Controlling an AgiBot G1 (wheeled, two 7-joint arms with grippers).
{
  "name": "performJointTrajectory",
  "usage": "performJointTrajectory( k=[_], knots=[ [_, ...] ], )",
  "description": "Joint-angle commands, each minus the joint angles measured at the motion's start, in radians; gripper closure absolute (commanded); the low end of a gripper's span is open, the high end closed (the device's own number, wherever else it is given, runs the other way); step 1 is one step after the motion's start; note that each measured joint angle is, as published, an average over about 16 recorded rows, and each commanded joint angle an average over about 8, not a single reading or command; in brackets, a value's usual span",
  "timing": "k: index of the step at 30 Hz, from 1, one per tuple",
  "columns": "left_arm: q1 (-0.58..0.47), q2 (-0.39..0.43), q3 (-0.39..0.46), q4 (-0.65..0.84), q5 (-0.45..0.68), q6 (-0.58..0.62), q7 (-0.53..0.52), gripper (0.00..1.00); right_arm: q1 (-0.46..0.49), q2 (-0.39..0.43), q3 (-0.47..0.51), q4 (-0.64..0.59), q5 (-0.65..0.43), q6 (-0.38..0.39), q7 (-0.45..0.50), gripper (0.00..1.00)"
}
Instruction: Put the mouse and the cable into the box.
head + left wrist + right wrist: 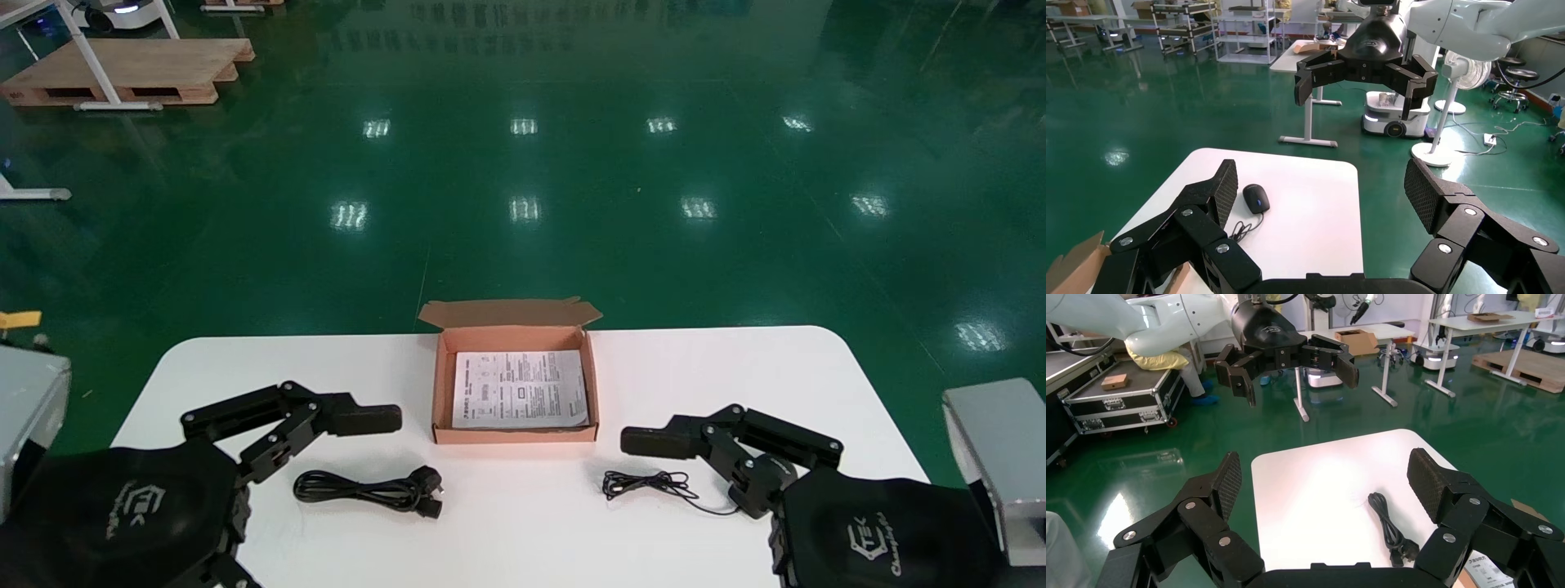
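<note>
An open cardboard box with a printed sheet inside sits mid-table at the far edge. A coiled black power cable lies in front of it on the left; the right wrist view shows the cable too. The black mouse lies on the right side of the table, its thin cord bundled beside it. In the head view the right arm hides most of the mouse. My left gripper hovers open above the cable's side, holding nothing. My right gripper hovers open over the cord, also holding nothing.
The white table has rounded corners and a green floor beyond it. Grey cases stand off both sides, left and right. The box's flap stands open at the back.
</note>
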Motion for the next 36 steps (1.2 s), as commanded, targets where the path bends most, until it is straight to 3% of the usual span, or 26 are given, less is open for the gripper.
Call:
performJointTrajectory(
  k=[1, 36],
  knots=[
    [0.000, 0.000, 0.000, 0.000, 0.000, 0.000, 0.000, 0.00, 0.000, 0.000, 0.000, 0.000, 0.000, 0.000, 0.000, 0.00],
    [0.000, 0.000, 0.000, 0.000, 0.000, 0.000, 0.000, 0.00, 0.000, 0.001, 0.003, 0.001, 0.002, -0.001, -0.001, 0.00]
  ],
)
